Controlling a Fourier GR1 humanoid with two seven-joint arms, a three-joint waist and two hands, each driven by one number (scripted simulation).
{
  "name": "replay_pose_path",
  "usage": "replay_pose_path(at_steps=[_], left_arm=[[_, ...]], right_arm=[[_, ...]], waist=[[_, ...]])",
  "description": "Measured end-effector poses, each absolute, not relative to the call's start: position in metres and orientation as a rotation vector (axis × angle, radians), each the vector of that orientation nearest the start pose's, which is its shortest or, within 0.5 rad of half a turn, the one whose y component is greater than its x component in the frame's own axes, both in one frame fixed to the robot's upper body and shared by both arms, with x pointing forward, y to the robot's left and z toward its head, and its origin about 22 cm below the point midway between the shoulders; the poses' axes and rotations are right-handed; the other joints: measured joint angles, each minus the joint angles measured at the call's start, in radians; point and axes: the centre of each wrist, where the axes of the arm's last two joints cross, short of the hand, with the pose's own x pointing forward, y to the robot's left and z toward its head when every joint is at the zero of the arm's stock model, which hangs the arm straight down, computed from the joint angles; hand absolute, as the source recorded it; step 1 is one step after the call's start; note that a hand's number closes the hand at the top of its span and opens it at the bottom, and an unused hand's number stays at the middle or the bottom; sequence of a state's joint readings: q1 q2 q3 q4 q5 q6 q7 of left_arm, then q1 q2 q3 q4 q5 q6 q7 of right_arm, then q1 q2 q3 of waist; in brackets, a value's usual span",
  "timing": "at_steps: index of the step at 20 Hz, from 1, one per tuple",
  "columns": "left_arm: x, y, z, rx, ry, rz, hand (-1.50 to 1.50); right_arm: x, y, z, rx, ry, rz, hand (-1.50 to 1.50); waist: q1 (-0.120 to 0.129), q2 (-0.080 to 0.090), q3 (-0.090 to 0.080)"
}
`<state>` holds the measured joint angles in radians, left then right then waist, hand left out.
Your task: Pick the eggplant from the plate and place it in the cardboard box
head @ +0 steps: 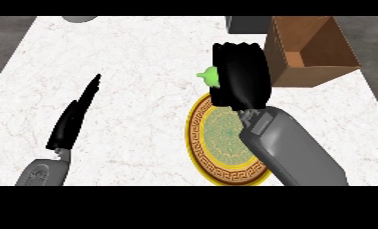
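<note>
Counter (133, 53) — pale, veined marble. Box (314, 48): brown cardboard, flaps open, at far right. Plate (221, 143): round, yellow rim, key-pattern band, green centre. Right hand (240, 75) hangs over plate's far edge, fingers curled round the eggplant (210, 76) — only its green stem end shows. Left hand (74, 115) rests at left, fingers straight.
</note>
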<state>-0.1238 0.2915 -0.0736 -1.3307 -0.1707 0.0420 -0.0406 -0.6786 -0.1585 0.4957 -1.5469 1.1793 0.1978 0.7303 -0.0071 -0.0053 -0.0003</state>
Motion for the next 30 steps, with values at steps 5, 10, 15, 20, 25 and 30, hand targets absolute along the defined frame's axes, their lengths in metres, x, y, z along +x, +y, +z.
replay_pose_path(at_steps=[5,10,15,20,25,30], left_arm=[[0.273,0.281,-0.011,0.330,-1.464,-0.406,0.00],[0.270,0.283,-0.010,0.329,-1.467,-0.414,0.00],[0.273,0.286,-0.009,0.324,-1.474,-0.414,0.00],[0.275,0.283,-0.010,0.318,-1.480,-0.420,0.00],[0.281,0.277,-0.003,0.318,-1.478,-0.422,0.00],[0.281,0.281,-0.011,0.316,-1.478,-0.424,0.00]], right_arm=[[0.300,-0.111,0.187,-1.375,-1.405,0.976,1.50],[0.310,-0.153,0.216,-1.419,-1.374,0.841,1.50],[0.327,-0.194,0.225,-1.434,-1.299,0.801,1.50],[0.351,-0.236,0.202,-1.448,-1.213,0.810,1.50],[0.372,-0.275,0.179,-1.327,-1.085,0.817,-1.50],[0.386,-0.301,0.148,-1.119,-1.038,0.843,-1.50]], waist=[[-0.002,0.001,0.000],[0.004,0.003,0.000],[0.008,0.005,0.000],[0.012,0.007,0.000],[0.016,0.009,0.001],[0.020,0.012,0.001]])
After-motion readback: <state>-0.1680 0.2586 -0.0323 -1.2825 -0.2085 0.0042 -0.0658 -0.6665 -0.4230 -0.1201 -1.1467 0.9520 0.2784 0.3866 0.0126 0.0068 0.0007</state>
